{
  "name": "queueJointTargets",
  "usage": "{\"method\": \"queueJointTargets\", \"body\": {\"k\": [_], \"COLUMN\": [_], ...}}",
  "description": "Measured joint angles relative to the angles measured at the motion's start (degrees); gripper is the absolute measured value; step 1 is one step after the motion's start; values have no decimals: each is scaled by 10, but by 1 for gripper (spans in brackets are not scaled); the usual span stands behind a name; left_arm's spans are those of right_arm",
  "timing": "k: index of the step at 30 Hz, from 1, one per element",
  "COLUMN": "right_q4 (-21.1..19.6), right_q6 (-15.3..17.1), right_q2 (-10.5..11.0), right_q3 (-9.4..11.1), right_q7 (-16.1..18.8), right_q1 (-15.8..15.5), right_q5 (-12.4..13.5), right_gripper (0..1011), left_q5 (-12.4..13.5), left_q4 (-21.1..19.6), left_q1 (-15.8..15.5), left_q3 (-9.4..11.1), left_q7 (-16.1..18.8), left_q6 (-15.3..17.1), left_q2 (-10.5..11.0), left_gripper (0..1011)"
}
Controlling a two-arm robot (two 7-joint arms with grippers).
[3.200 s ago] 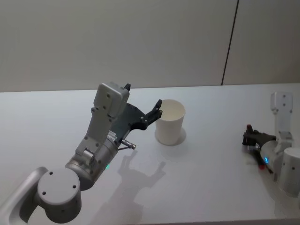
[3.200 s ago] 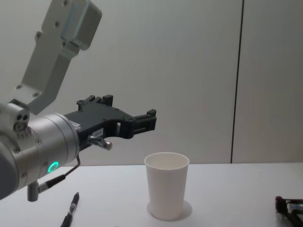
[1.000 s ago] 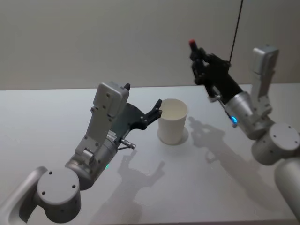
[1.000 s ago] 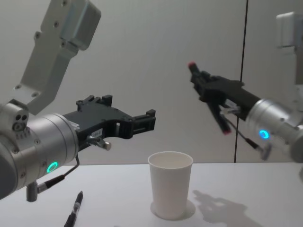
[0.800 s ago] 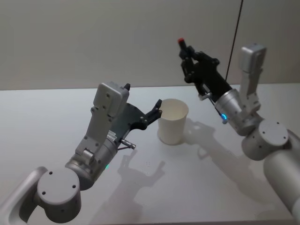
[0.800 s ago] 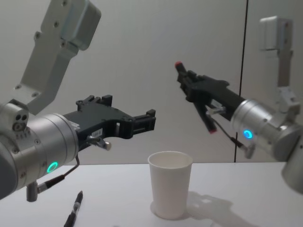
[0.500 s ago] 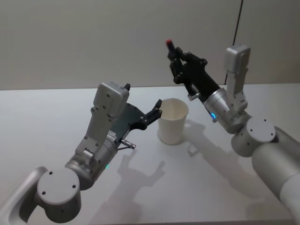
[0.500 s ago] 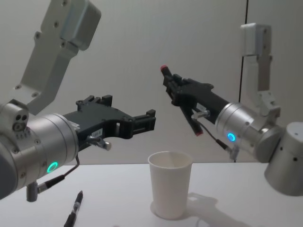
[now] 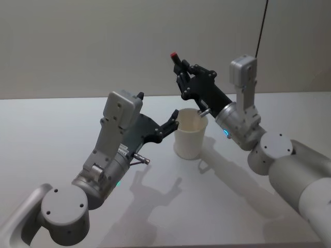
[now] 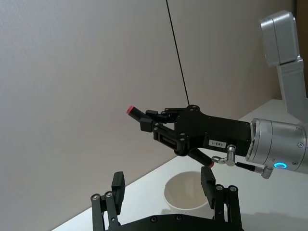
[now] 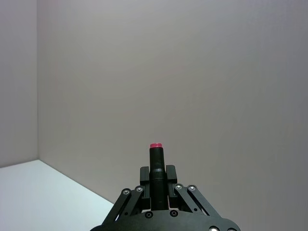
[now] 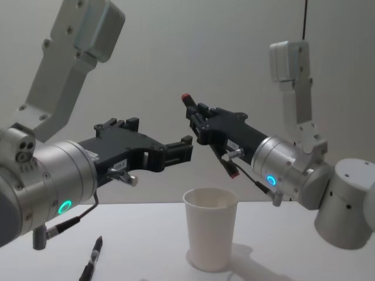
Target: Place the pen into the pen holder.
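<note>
The pen (image 12: pixel 218 147) is black with red ends and hangs tilted in the air, my right gripper (image 12: pixel 205 126) shut on its upper part. Its lower tip is a little above the right side of the rim of the pen holder (image 12: pixel 210 234), a white paper cup standing upright on the table. In the head view the right gripper (image 9: pixel 185 82) is above and just behind the pen holder (image 9: pixel 190 135). My left gripper (image 9: pixel 172 121) stands open at the cup's left side, holding nothing. The left wrist view shows the pen (image 10: pixel 144 118) above the pen holder (image 10: pixel 185 195).
A second black pen (image 12: pixel 91 260) lies on the white table (image 9: pixel 57 129) at the near left, below my left arm. A plain grey wall stands behind the table. The right half of the table has free room.
My right arm has lifted the pen from the table at the right and carried it leftward to just above the cup. The left arm has not moved.
</note>
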Motion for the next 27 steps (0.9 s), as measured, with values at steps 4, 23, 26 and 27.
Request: {"method": "queueJointTargets", "body": {"k": [4, 23, 26, 27], "right_q4": [15, 49, 51, 51], "right_q6": [-12, -50, -52, -53], "right_q2": [-3, -9, -10, -10], "right_q3": [-8, -32, -32, -32], "right_q7": [-11, -69, -72, -73], "right_q1": [5, 15, 15, 16], "right_q5": [-10, -55, -58, -59], "right_gripper": [185, 185, 185, 185], "left_q5": [0, 0, 0, 0], "left_q4": [0, 0, 0, 0], "left_q1": [0, 0, 0, 0], "left_q3": [0, 0, 0, 0], "left_q7": [0, 0, 0, 0], "left_q6": [0, 0, 0, 0], "left_q2": [0, 0, 0, 0], "left_gripper": [1004, 1004, 1004, 1004]}}
